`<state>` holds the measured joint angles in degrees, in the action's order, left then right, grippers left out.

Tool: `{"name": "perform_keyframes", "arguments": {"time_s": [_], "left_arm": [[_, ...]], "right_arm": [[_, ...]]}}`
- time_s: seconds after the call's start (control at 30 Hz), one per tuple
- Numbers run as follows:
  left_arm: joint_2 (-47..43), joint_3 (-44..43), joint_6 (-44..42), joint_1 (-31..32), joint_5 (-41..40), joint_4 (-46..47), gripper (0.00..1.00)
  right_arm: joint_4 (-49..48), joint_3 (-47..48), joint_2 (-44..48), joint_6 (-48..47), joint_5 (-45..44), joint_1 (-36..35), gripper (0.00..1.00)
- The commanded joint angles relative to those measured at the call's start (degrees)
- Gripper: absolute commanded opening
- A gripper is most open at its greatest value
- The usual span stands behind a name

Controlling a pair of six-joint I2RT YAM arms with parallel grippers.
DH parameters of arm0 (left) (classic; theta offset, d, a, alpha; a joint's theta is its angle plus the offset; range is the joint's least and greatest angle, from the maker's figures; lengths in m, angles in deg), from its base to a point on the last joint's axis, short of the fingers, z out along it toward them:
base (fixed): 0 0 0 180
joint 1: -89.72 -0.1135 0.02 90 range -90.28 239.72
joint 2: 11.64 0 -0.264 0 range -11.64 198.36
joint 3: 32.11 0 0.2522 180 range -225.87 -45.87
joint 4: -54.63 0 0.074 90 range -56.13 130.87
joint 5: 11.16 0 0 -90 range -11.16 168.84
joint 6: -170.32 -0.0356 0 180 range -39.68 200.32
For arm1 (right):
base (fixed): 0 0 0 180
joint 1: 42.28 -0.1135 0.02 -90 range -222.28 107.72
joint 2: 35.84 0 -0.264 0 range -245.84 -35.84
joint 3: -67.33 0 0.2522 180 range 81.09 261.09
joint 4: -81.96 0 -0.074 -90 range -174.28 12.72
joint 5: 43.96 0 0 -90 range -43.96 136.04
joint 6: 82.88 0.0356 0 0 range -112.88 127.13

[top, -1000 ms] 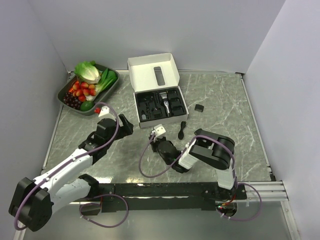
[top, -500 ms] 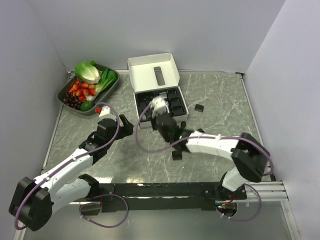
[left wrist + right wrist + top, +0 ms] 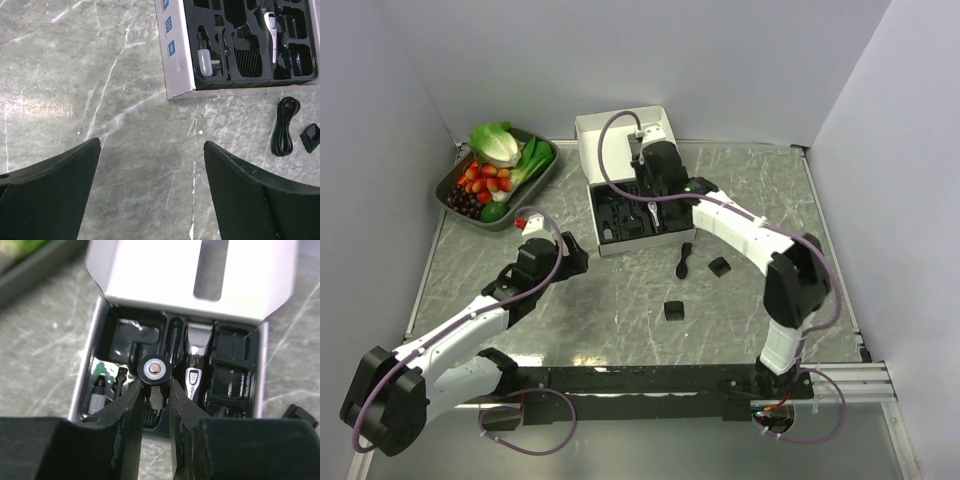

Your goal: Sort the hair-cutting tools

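Now the right hand [image 3: 156, 390] is pinching a short cylinder [image 3: 155, 370] above the box [image 3: 145, 275], while the left hand [image 3: 152, 145] is hovering spread apart.

The short cylinder [image 3: 155, 370] in the right gripper [image 3: 155, 390] has a glossy, metal-centred face; beyond it, glossy black plastic insert [image 3: 131, 332], silvery clipper [image 3: 196, 352], matt white cardboard box [image 3: 240, 275]

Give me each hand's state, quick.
Left hand: open, empty.
Right hand: closed on a short black cylinder with a silver end.
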<state>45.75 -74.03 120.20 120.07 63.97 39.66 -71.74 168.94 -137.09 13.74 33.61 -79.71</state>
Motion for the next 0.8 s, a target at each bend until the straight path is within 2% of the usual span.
{"name": "perform_keyframes", "arguments": {"time_s": [0.0, 0.2, 0.4, 0.6, 0.77], "left_arm": [[-0.8, 0.6, -0.6, 0.3, 0.2, 2.2, 0.90], [-0.1, 0.7, -0.8, 0.3, 0.6, 2.5, 0.90], [1.1, 0.6, -0.7, 0.3, 1.4, 3.1, 0.90], [1.9, 0.5, -0.7, 0.4, 1.6, 3.4, 0.89], [2.8, 0.1, -0.6, 0.4, 1.7, 3.6, 0.89]], "right_arm": [[7.9, 8.0, -6.6, 0.7, 5.4, 1.7, 0.00], [12.1, 17.8, -14.9, 1.5, 11.3, 5.1, 0.00], [17.0, 27.1, -23.5, 1.6, 11.6, 6.1, 0.00], [19.5, 32.3, -28.3, 2.2, 13.4, 7.2, 0.00], [20.3, 33.1, -30.3, 2.5, 14.4, 7.3, 0.00]]}}
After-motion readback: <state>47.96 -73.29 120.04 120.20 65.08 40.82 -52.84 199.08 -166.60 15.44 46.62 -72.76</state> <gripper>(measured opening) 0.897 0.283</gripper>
